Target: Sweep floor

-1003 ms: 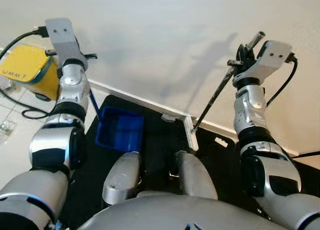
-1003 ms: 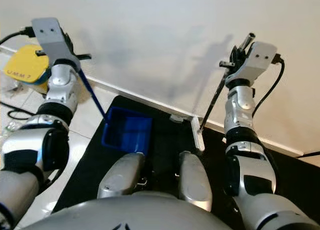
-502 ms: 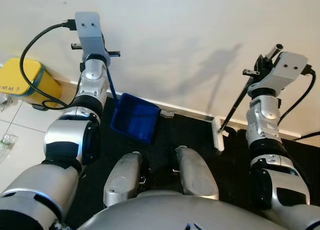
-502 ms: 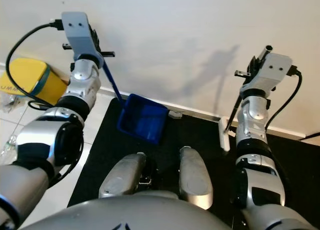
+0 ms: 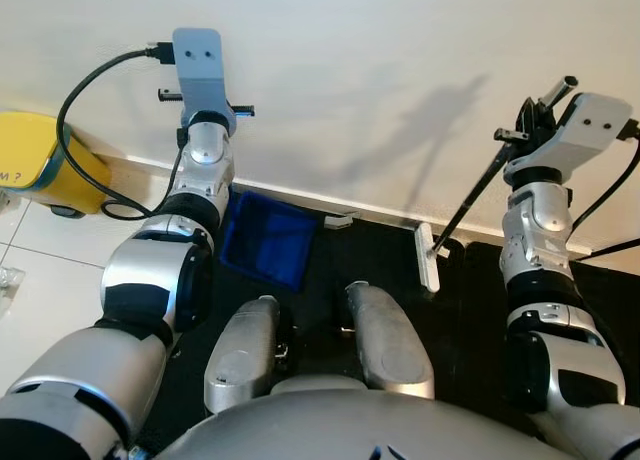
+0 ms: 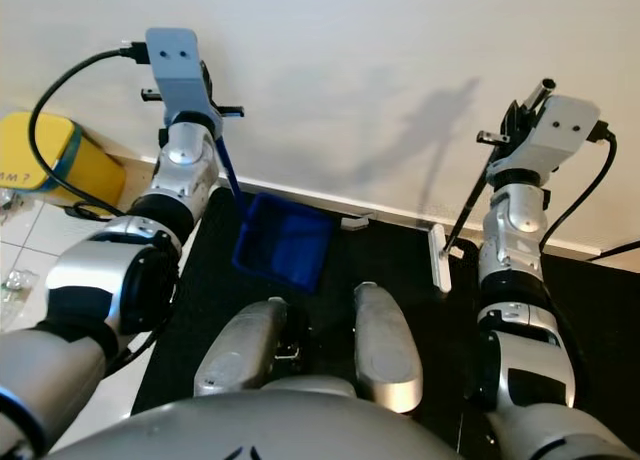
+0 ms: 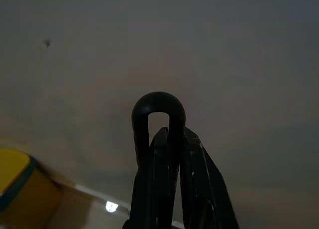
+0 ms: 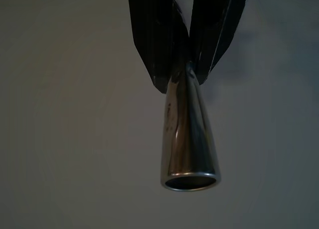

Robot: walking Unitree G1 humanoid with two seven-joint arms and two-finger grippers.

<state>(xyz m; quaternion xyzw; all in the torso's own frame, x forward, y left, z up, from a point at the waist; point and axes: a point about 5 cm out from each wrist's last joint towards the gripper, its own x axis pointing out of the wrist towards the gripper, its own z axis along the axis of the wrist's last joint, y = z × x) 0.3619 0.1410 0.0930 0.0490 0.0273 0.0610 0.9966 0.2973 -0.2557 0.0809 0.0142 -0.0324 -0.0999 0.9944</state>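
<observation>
- The broom (image 5: 428, 257) hangs from my right gripper (image 6: 524, 102): its white head sits on the black mat (image 5: 340, 260) near the wall's foot, to the right of my legs, and its thin dark shaft slants up and right to my raised wrist.
- My right fingers (image 8: 154, 35) are clamped together on the shaft just below its metal end cap (image 8: 189, 134), which pokes out past them; I judge this high hold gives me reach to drag the head across the mat.
- The blue dustpan (image 6: 285, 240) rests on the mat to the left, near the baseboard, tipped with its open side towards the broom, so debris could be pushed into it.
- My left gripper (image 5: 210, 105) is shut on the dustpan's long handle, its looped top (image 7: 158, 109) showing just beyond my fingers (image 7: 199, 169), keeping the pan upright.
- A yellow container (image 5: 35, 165) stands far left on the tiled floor (image 5: 40, 270), well apart from both tools.
</observation>
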